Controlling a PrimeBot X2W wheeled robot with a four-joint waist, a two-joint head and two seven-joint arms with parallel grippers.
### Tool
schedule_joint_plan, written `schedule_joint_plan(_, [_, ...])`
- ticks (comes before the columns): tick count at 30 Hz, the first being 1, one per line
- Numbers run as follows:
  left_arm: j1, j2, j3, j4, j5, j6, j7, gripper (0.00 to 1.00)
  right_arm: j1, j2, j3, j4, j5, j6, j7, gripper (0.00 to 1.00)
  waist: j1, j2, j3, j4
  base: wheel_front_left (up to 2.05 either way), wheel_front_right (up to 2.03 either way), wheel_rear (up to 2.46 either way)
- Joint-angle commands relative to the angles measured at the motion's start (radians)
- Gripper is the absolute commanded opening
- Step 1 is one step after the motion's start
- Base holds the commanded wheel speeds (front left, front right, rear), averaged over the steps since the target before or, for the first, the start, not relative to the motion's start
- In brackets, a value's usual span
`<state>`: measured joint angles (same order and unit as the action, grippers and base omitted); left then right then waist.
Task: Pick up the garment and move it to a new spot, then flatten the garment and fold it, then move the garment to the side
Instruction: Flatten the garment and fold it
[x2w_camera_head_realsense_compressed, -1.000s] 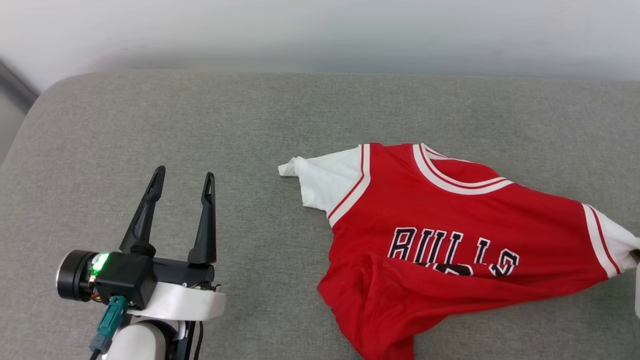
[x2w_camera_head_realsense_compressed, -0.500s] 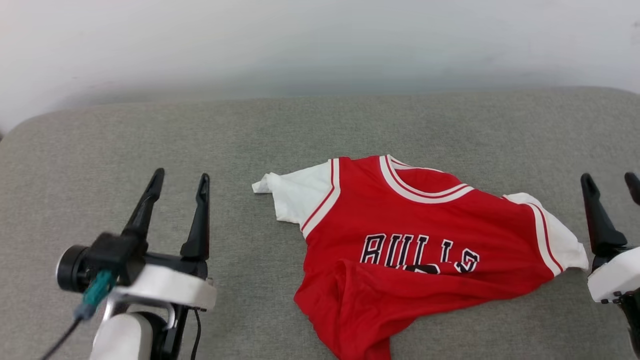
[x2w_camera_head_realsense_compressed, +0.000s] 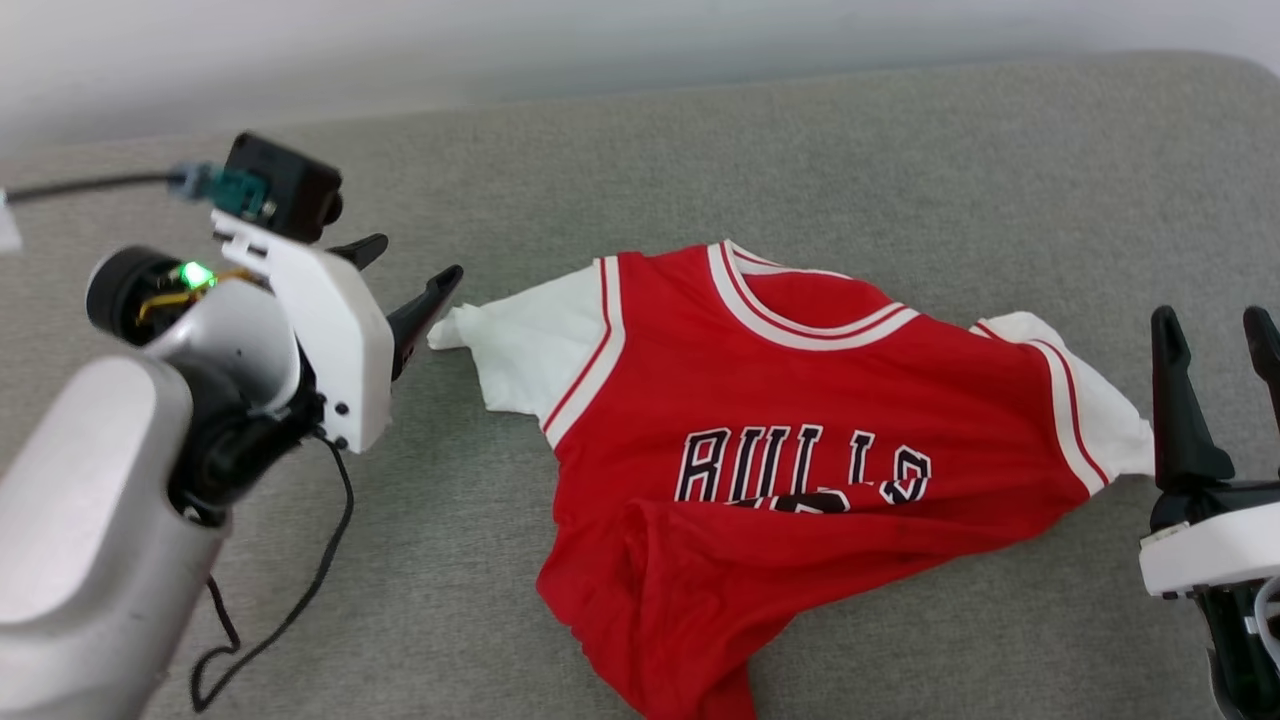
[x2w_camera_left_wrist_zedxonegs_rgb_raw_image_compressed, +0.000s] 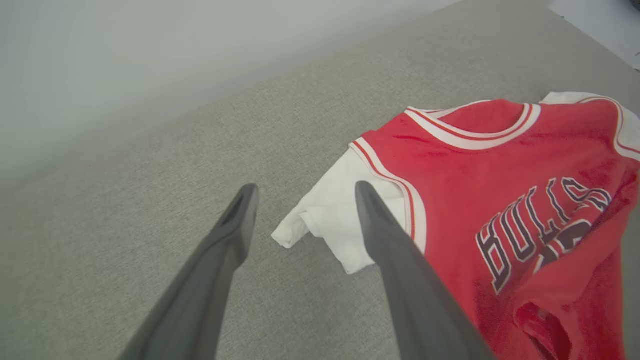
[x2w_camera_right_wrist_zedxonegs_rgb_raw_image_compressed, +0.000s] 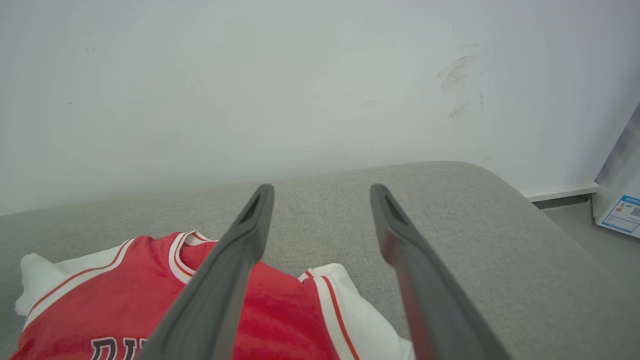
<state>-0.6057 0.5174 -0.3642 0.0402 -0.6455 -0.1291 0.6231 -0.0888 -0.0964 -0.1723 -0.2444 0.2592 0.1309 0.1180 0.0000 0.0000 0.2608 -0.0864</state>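
I see the red Bulls jersey (x2w_camera_head_realsense_compressed: 800, 440) lying crumpled, chest up, on the grey cushioned surface (x2w_camera_head_realsense_compressed: 900, 150). Its lower half is bunched and folded up over the number. My left gripper (x2w_camera_head_realsense_compressed: 422, 253) stands spread wide with nothing in it. Its fingertips aim at the white sleeve (x2w_camera_head_realsense_compressed: 510, 340) on my left and sit just beside its tip; I cannot tell whether they touch. My right gripper (x2w_camera_head_realsense_compressed: 1208, 318) is also spread and empty, fingers upright just beside the other white sleeve (x2w_camera_head_realsense_compressed: 1090, 400). A black cable (x2w_camera_head_realsense_compressed: 300, 600) loops on the cushion under my left arm.
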Motion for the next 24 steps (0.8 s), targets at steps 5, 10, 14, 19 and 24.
schedule_joint_plan(5, [-0.151, 0.105, -0.092, 0.037, -0.115, 0.000, 0.192, 1.00, -0.034, 0.020, 0.023, 0.001, -0.013, 0.000, -0.016, 1.00, 0.0000, 0.0000, 0.087, -0.056, 0.00, 0.00, 0.00])
schedule_joint_plan(10, [-0.228, 0.128, -0.126, 0.128, -0.125, 0.000, 0.253, 1.00, -0.044, 0.030, 0.033, 0.015, -0.010, 0.000, -0.038, 1.00, 0.0000, 0.0000, 0.133, -0.079, 0.00, 0.00, 0.00])
schedule_joint_plan(14, [-0.255, 0.120, -0.167, 0.186, -0.132, 0.000, 0.276, 1.00, -0.057, 0.033, 0.039, 0.024, -0.008, 0.000, -0.051, 1.00, 0.0000, 0.0000, 0.157, -0.092, 0.00, 0.00, 0.00])
schedule_joint_plan(19, [-0.264, 0.146, -0.260, 0.193, -0.164, 0.000, 0.332, 1.00, -0.064, 0.036, 0.039, 0.039, -0.008, 0.000, -0.064, 1.00, 0.0000, 0.0000, 0.172, -0.100, 0.00, 0.00, 0.00])
schedule_joint_plan(24, [-0.260, 0.200, -0.359, 0.185, -0.178, 0.000, 0.349, 0.68, -0.070, 0.037, 0.037, 0.051, -0.008, 0.000, -0.064, 1.00, 0.0000, 0.0000, 0.181, -0.099, 0.00, 0.00, 0.00])
